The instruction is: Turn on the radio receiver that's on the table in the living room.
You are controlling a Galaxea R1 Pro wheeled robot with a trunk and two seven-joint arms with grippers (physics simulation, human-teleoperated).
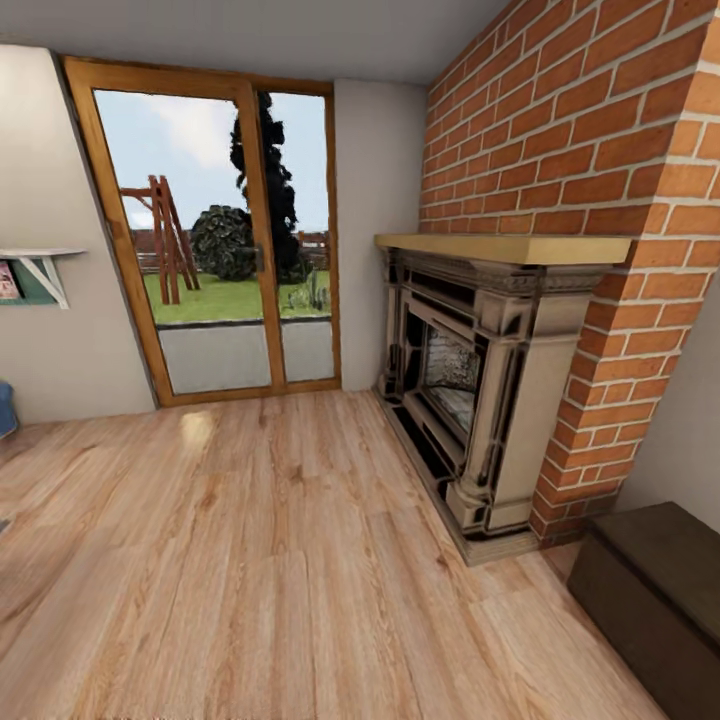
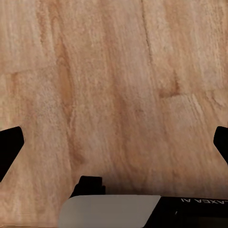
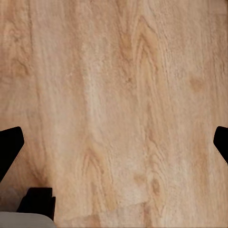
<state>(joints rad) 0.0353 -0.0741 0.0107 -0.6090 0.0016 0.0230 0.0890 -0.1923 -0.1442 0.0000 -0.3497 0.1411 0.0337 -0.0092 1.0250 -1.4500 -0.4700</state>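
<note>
The radio receiver and the coffee table are out of view. The head view looks across the living room's light wood plank floor towards a brick fireplace. My left gripper hangs over bare floor planks, its dark fingertips spread wide at the frame's sides, open with nothing between them. My right gripper is also open over the floor, its fingertips far apart and holding nothing.
A glass door with a wooden frame stands at the back, with a garden behind it. A dark brown low bench cabinet sits at the lower right beside the brick chimney. A small wall shelf and a blue object are at the left edge.
</note>
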